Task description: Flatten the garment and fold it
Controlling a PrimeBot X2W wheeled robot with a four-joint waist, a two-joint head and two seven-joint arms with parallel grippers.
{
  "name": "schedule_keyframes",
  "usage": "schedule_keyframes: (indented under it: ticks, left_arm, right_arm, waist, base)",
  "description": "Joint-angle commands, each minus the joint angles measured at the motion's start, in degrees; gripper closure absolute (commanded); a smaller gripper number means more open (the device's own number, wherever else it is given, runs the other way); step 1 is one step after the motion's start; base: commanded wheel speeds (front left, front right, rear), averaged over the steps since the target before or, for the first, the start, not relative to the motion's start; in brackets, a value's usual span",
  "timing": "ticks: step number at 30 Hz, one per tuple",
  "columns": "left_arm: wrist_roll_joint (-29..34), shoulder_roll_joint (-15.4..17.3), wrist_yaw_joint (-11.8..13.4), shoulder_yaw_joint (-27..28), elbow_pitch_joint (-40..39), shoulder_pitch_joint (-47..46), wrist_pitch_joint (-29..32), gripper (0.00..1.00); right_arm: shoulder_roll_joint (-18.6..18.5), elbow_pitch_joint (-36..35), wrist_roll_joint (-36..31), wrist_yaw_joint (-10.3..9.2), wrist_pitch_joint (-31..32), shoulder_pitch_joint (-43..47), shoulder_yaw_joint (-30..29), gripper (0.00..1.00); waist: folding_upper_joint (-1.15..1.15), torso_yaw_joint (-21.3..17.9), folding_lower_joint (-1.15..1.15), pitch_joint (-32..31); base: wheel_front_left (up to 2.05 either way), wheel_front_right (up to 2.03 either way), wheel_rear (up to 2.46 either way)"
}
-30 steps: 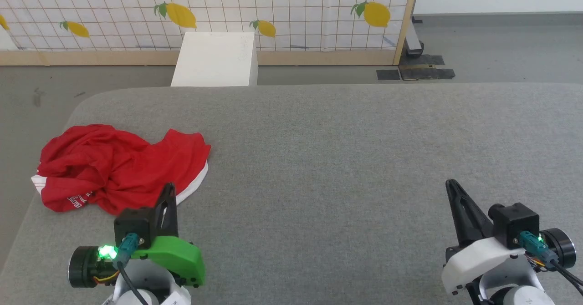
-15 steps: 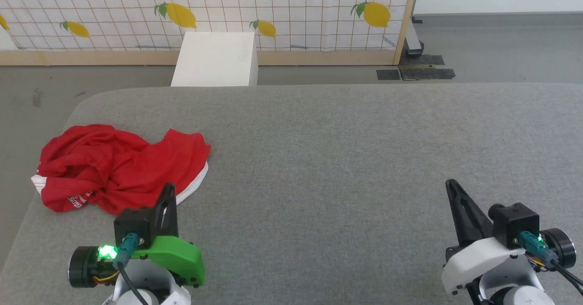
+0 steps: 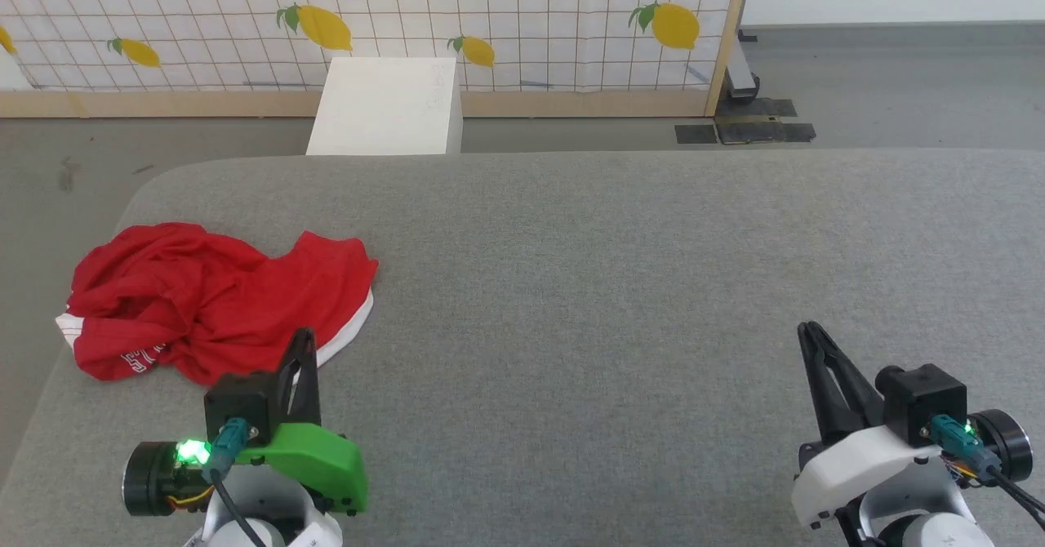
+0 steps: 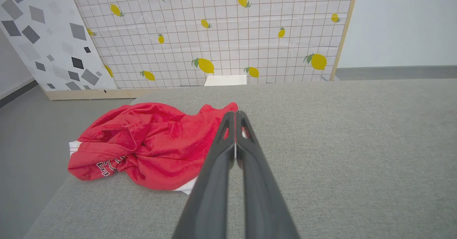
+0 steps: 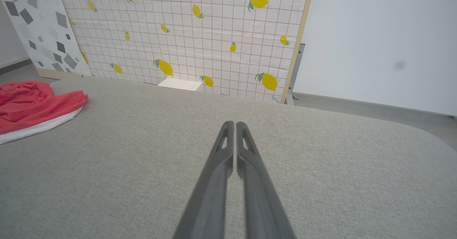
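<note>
At the bottom left of the head view the left fingers [image 3: 306, 339] are pressed together and hold nothing, and the left wrist view shows the same two fingers [image 4: 223, 160] closed to a thin line, with their tip in front of the cloth's right edge. At the bottom right the right fingers [image 3: 824, 367] are also together and empty above the bare grey worktop [image 3: 571, 286]; the right wrist view shows them [image 5: 221, 167] closed in the same way. Just beyond the left fingers, at the left side of the frame near the worktop's left edge, lies the garment [image 3: 204, 302]. It is a bright red, soft, crumpled heap with many folds, not flattened. A white band runs under its right edge, a little white shows at its left end, and small white letters stand on the lower left fold. In the left wrist view the garment [image 4: 153, 142] is left of centre, and in the right wrist view it [image 5: 32, 107] is at the far left. Farther away, on the grey floor [image 3: 898, 90], a white box [image 3: 384, 106] stands against a checked panel [image 3: 531, 16] printed with lemons. Against the earlier head frames the garment and the left fingers have not moved; only the outline of the right fingers near the tip differs very slightly.
</note>
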Motion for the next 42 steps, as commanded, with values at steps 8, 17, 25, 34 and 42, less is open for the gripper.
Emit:
schedule_keyframes:
  ticks: [8, 17, 25, 34, 42]
  left_arm:
    - [-0.7, 0.0, 0.2, -0.6, 0.3, -0.1, -0.5, 0.00]
    - [-1.6, 0.0, 0.7, -1.6, 1.2, -0.3, -1.6, 0.00]
    - [-2.4, 0.0, 1.0, -2.2, 1.9, -0.6, -2.5, 0.00]
    - [-3.7, 0.0, 1.0, -2.5, 2.6, -0.6, -3.6, 0.00]
    - [-4.5, 0.1, 1.3, -2.4, 3.2, -0.5, -4.6, 0.00]
  right_arm:
    - [0.0, 0.2, 0.5, 0.00, -0.5, 0.0, 0.0, 0.00]
    - [0.0, 0.6, 1.2, -0.01, -1.6, -0.1, -0.1, 0.00]
    - [0.0, 1.2, 1.9, -0.02, -2.5, -0.2, -0.3, 0.00]
    - [0.0, 1.9, 2.7, -0.02, -3.6, -0.3, -0.6, 0.00]
    - [0.0, 2.2, 3.5, -0.03, -4.6, -0.3, -0.8, 0.00]
  waist:
    - [0.00, 0.0, 0.00, -0.1]
    - [0.00, 0.0, 0.00, -0.4]
    - [0.00, 0.0, 0.00, -0.5]
    - [0.00, 0.0, 0.00, -0.6]
    - [0.00, 0.1, 0.00, -0.6]
  base:
    - [0.00, 0.00, 0.00]
    - [0.00, 0.00, 0.00]
    - [0.00, 0.00, 0.00]
    - [0.00, 0.00, 0.00]
    - [0.00, 0.00, 0.00]
